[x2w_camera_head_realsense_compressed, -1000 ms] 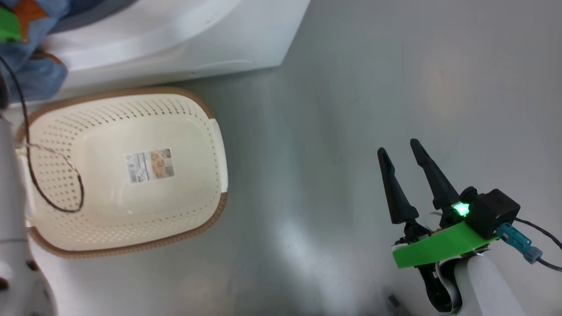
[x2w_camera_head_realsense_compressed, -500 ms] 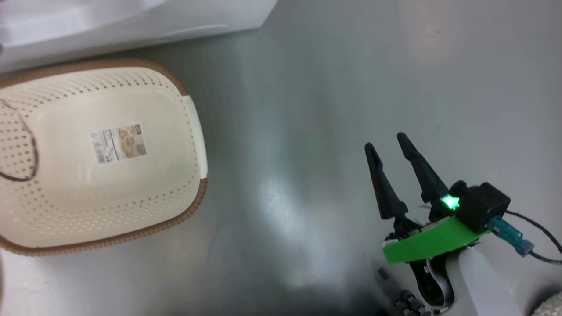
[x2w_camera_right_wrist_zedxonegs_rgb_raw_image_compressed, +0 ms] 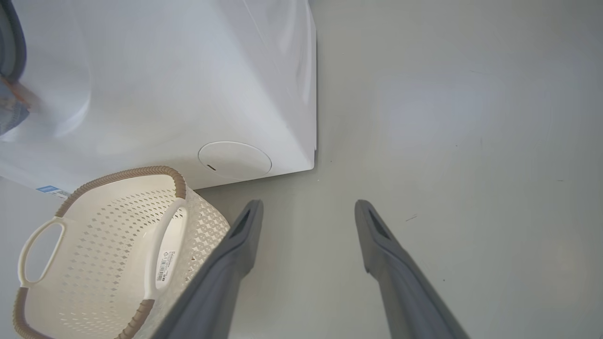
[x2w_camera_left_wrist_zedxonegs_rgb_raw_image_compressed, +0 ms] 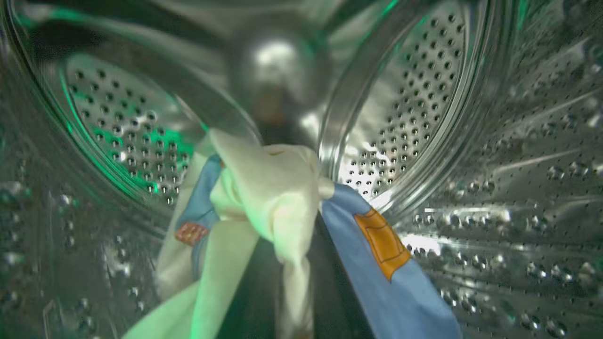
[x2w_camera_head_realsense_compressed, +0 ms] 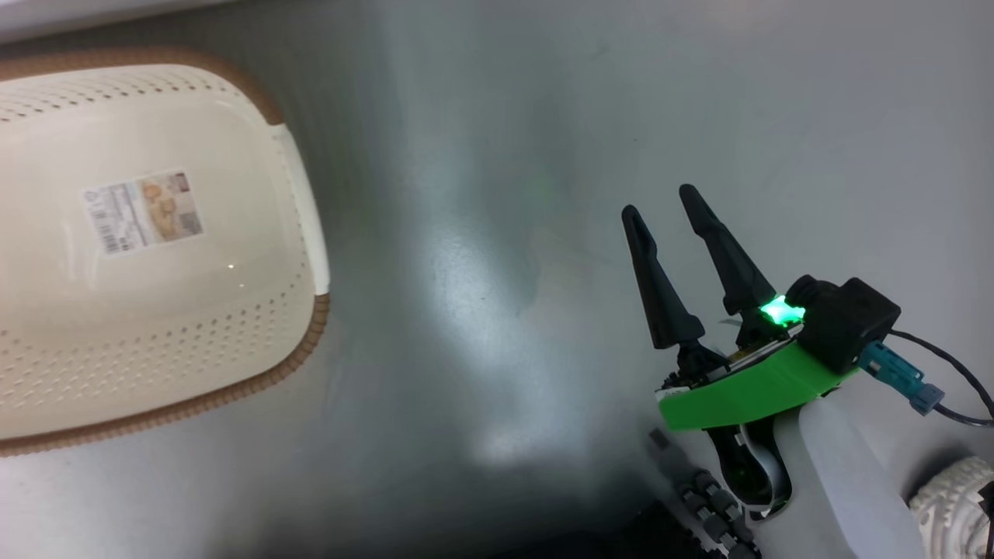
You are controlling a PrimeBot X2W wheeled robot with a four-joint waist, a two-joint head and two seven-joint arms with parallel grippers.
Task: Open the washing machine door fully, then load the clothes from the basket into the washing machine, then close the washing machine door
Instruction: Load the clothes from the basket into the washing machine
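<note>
My left gripper point(x2w_camera_left_wrist_zedxonegs_rgb_raw_image_compressed: 282, 207) is deep inside the washing machine's steel perforated drum point(x2w_camera_left_wrist_zedxonegs_rgb_raw_image_compressed: 424, 94), shut on the clothes point(x2w_camera_left_wrist_zedxonegs_rgb_raw_image_compressed: 268, 188). They are a cream cloth bunched with light blue cloth bearing orange patches, and they hide the fingertips. In the right wrist view a scrap of the blue clothes point(x2w_camera_right_wrist_zedxonegs_rgb_raw_image_compressed: 9, 113) shows at the opening of the white washing machine point(x2w_camera_right_wrist_zedxonegs_rgb_raw_image_compressed: 188, 70). The cream basket point(x2w_camera_head_realsense_compressed: 311, 341) stands on the floor with only its label inside, just before the machine point(x2w_camera_right_wrist_zedxonegs_rgb_raw_image_compressed: 94, 245). My right gripper point(x2w_camera_head_realsense_compressed: 658, 200) hangs open over bare floor right of the basket point(x2w_camera_right_wrist_zedxonegs_rgb_raw_image_compressed: 308, 205). The washing machine door is out of view.
Grey glossy floor point(x2w_camera_head_realsense_compressed: 497, 233) spreads right of the basket and machine. A round white cover point(x2w_camera_right_wrist_zedxonegs_rgb_raw_image_compressed: 234, 160) and a blue sticker point(x2w_camera_right_wrist_zedxonegs_rgb_raw_image_compressed: 47, 189) sit low on the machine's front. Dark parts of my base point(x2w_camera_head_realsense_compressed: 699, 497) and a white knobbly object point(x2w_camera_head_realsense_compressed: 951, 505) lie at the lower right.
The head camera has swung, so the basket slid up and left in the picture and the machine's front, the left arm and the hanging blue cloth left it. The right gripper stays open.
</note>
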